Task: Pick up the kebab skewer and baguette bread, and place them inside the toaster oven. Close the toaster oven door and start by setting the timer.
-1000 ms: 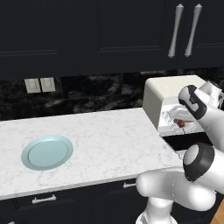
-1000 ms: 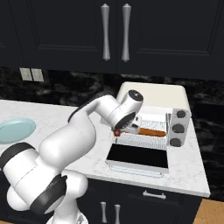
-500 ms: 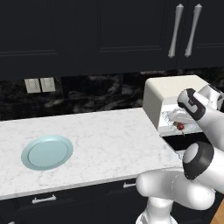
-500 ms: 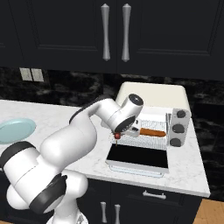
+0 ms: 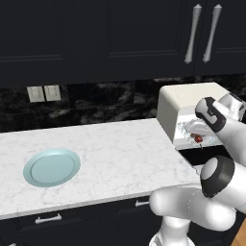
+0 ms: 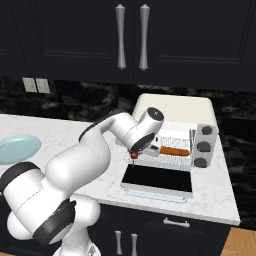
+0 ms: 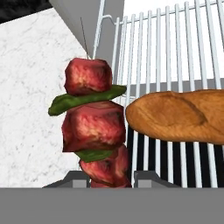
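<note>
Holding the kebab skewer (image 7: 94,127) clamped in the gripper (image 7: 107,177), right at the mouth of the toaster oven (image 6: 175,107). Meat chunks sticking up toward 12 o'clock from the fingertips (image 7: 74,177) in the hand view. Baguette bread (image 7: 179,116) already lying across the wire rack (image 7: 175,43), just at 3 o'clock of the skewer. Toaster oven door (image 6: 157,180) dropped flat open on the tabletop (image 5: 110,153). Light blue plate (image 5: 52,166) sitting way off at 9 o'clock.
</note>
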You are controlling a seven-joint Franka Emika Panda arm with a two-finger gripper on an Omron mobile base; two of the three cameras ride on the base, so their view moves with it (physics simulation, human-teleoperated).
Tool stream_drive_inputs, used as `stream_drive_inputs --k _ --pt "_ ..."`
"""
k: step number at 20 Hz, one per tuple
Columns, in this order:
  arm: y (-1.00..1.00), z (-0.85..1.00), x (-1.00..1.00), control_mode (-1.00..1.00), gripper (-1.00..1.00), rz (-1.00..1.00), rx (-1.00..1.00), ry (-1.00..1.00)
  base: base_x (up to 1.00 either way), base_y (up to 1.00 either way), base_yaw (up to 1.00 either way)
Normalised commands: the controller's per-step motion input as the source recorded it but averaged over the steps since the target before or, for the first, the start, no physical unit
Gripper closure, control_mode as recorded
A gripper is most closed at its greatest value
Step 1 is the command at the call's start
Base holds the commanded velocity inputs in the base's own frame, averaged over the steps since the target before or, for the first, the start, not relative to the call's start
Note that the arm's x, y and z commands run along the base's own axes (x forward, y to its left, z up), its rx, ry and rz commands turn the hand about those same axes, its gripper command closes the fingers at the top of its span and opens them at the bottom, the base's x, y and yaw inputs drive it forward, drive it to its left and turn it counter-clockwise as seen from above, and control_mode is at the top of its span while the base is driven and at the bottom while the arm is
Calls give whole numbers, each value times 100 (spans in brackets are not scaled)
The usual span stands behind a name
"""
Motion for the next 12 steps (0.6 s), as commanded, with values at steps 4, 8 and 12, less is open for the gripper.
stream_drive_inputs --k 4,8,12 --pt "0 0 0 -100 100 0 0 0 0 0 0" --pt "0 0 4 -100 100 0 0 0 0 0 0" --pt "0 0 18 -100 100 0 0 0 0 0 0"
